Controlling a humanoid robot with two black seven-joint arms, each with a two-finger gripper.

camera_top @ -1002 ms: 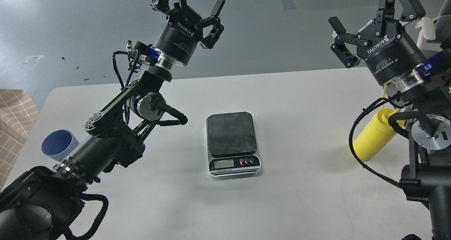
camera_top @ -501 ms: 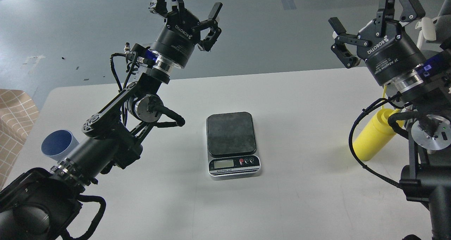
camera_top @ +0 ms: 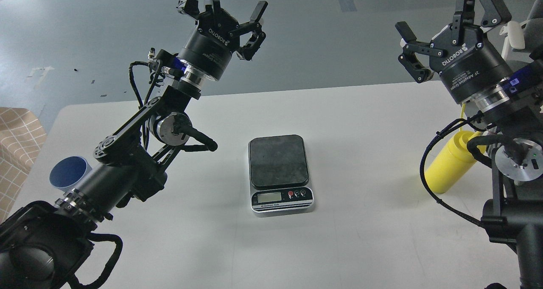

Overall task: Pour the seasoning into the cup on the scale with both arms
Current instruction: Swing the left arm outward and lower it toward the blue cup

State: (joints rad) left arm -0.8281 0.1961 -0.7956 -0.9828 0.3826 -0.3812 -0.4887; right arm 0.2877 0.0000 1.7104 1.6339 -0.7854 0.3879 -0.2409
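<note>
Blue cup [camera_top: 68, 172] sits at far left, beside the left forearm; yellow seasoning bottle [camera_top: 449, 164] below the right hand [camera_top: 445, 15]. Both hands gape empty; a careless descent risks an arm toppling either.

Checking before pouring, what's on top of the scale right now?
Nothing: the scale has a bare dark plate. The cup stands far left, half hidden by my arm.

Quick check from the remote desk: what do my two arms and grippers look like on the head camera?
Both arms are black with silver joint rings. The left gripper and right gripper are black cylinders with jointed two-finger linkages and white ROBOTIQ lettering. A blue band sits behind each wrist. Loose black cables loop along both forearms.
</note>
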